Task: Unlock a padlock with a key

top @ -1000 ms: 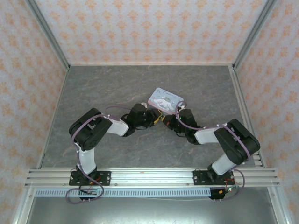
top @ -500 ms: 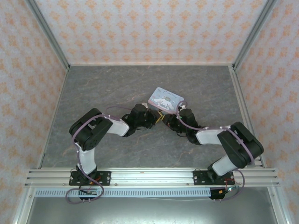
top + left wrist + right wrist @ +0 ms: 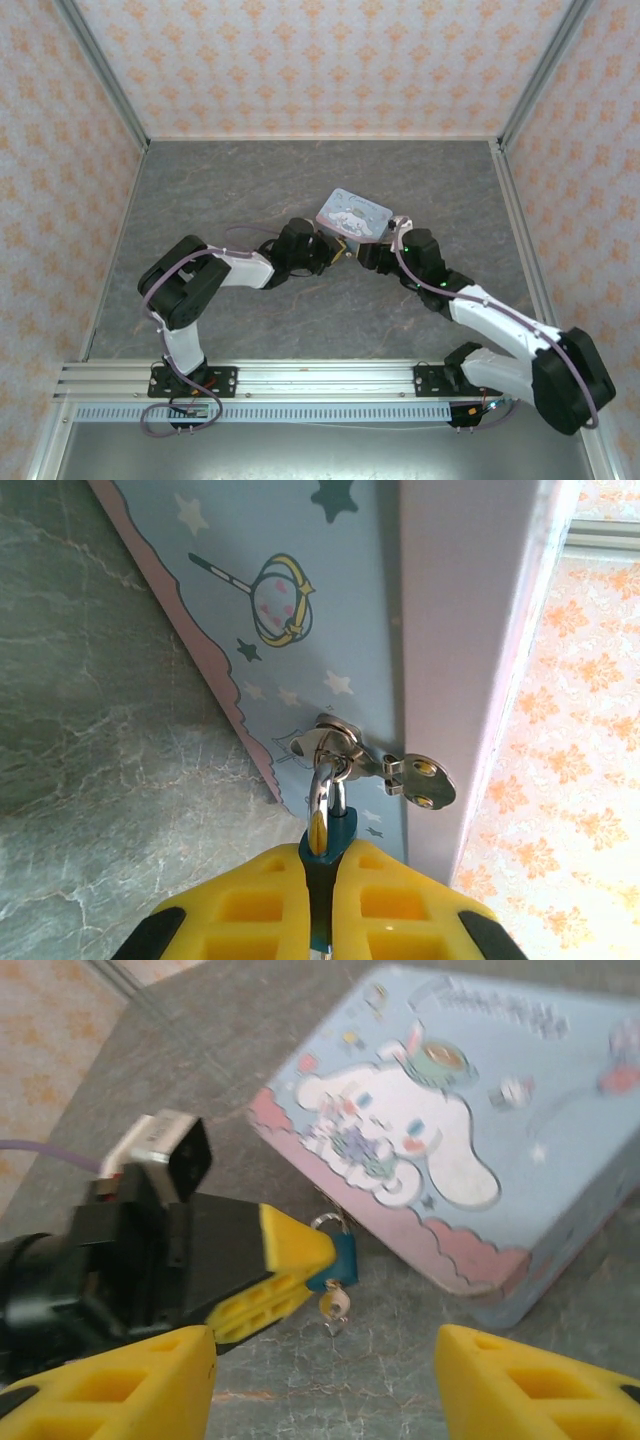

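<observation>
In the left wrist view my left gripper [image 3: 322, 852] is shut on the teal padlock [image 3: 338, 827]. Its metal shackle [image 3: 320, 785] hangs through the hasp [image 3: 420, 778] of the pastel-blue cartoon tin [image 3: 330, 600]. The right wrist view shows the padlock [image 3: 343, 1257] at the tip of the left gripper's yellow fingers [image 3: 285, 1255]. The small yellowish key [image 3: 335, 1303] sticks out of the padlock's underside. My right gripper [image 3: 325, 1390] is open, its fingers [image 3: 110, 1380] wide apart and short of the key. From above, both grippers [image 3: 338, 250] [image 3: 368, 255] meet at the tin [image 3: 352, 213].
The tin lies tilted on the grey marbled table [image 3: 250, 190], between patterned walls. A metal rail [image 3: 320, 380] runs along the near edge by the arm bases. Open floor lies behind and to either side of the tin.
The right arm's elbow has swung out to the right and down, and its gripper has shifted slightly right. The left gripper stays on the padlock.
</observation>
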`<state>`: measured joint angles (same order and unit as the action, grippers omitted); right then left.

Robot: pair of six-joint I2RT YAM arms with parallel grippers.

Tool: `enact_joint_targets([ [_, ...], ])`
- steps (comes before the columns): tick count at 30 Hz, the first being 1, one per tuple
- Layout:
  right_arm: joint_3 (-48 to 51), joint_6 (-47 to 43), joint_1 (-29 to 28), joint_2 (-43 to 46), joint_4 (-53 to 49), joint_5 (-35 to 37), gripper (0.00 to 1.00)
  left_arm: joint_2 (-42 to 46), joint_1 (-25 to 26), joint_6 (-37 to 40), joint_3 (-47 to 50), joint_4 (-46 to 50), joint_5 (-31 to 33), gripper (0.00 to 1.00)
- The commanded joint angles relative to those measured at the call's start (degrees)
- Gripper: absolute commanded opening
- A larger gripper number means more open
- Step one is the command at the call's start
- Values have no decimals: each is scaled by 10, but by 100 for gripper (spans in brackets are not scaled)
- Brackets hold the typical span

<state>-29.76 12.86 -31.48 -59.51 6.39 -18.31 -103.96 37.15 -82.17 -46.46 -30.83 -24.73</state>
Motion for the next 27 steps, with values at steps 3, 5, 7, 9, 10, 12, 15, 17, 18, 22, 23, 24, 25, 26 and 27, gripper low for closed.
enact_joint_targets([
  [3, -44, -269, -10, 43, -121, -12, 59, 31, 4, -25, -18, 16, -2, 0],
  [5, -44, -327, -15, 48, -138, 1, 59, 33, 4, -24, -20, 21, -5, 0],
  [7, -39, -375, -18, 51, -140, 6, 59, 36, 4, -25, -21, 23, -7, 0],
  [9, -31, -411, -27, 54, -131, 16, 59, 39, 4, -24, -21, 25, -10, 0],
  [10, -26, -428, -36, 56, -127, 29, 59, 41, 4, -24, -22, 27, -11, 0],
  [12, -14, -483, -63, 60, -113, 74, 60, 47, 4, -22, -21, 30, -11, 0],
  [15, 10, -564, -104, 59, -80, 157, 60, 56, 4, -18, -22, 37, -12, 0],
  [17, 30, -597, -118, 61, -44, 193, 61, 61, 4, -15, -23, 44, -15, 0],
  [18, 40, -610, -121, 62, -21, 206, 61, 63, 5, -15, -24, 46, -15, 0],
  [22, 77, -640, -124, 67, 58, 207, 62, 71, 5, -16, -26, 52, -16, 0],
  [23, 81, -650, -124, 64, 66, 200, 62, 73, 5, -15, -26, 56, -17, 0],
  [24, 83, -656, -124, 59, 71, 198, 62, 75, 6, -14, -28, 60, -17, 0],
  [25, 83, -658, -125, 54, 76, 199, 62, 77, 6, -14, -28, 62, -17, 0],
  [26, 82, -660, -125, 47, 83, 201, 62, 79, 6, -13, -30, 64, -17, 0],
  [27, 82, -661, -125, 38, 91, 201, 62, 80, 6, -12, -31, 67, -18, 0],
])
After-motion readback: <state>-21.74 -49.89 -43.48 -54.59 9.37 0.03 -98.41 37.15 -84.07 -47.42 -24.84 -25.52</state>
